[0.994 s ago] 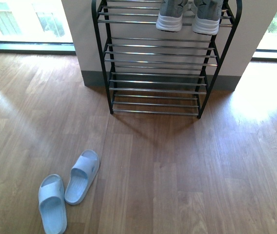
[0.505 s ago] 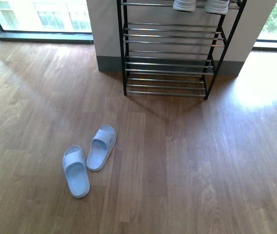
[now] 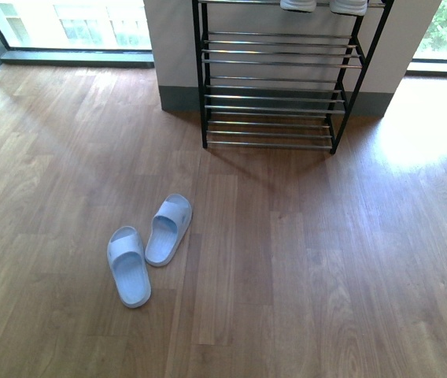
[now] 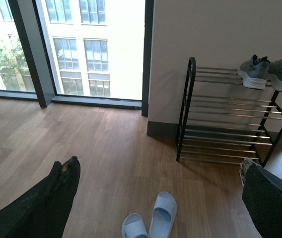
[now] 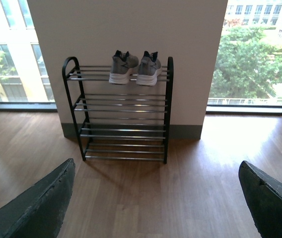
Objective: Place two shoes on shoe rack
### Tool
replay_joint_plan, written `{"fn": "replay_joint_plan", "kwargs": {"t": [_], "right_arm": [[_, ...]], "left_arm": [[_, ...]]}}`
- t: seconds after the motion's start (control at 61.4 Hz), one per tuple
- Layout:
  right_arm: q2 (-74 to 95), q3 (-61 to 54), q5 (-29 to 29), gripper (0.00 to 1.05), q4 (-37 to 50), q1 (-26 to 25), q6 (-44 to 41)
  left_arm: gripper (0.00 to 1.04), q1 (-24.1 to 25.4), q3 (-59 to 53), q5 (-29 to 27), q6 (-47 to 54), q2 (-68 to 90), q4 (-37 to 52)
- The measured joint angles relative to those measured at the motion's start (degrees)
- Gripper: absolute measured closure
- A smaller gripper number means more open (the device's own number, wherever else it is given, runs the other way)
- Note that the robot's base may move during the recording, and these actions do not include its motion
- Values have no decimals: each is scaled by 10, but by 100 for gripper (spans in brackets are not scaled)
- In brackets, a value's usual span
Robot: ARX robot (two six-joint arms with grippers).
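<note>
Sandals [image 3: 168, 230] sit on open floor [image 3: 310, 260], well apart from rack [image 3: 275, 96]; left fingers [image 4: 56, 198] and right fingers [image 5: 41, 208] gape.

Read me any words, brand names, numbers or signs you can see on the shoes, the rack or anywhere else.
No readable text in any view.
Grey sneakers: any logo is too small to make out.
Pale blue slides: no lettering visible.
Shoe rack and wall: no labels or signs.

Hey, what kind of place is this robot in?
Likely a home or apartment entry area: wood-plank floor, tall windows facing other buildings, and a shoe rack holding grey sneakers against the wall.
</note>
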Motion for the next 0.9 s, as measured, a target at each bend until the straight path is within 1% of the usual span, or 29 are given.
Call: {"fn": "replay_joint_plan", "kwargs": {"t": [0.896], "right_arm": [[0, 0, 2, 9, 0, 0, 0]], "left_arm": [[9, 0, 0, 1, 0, 0, 0]]}}
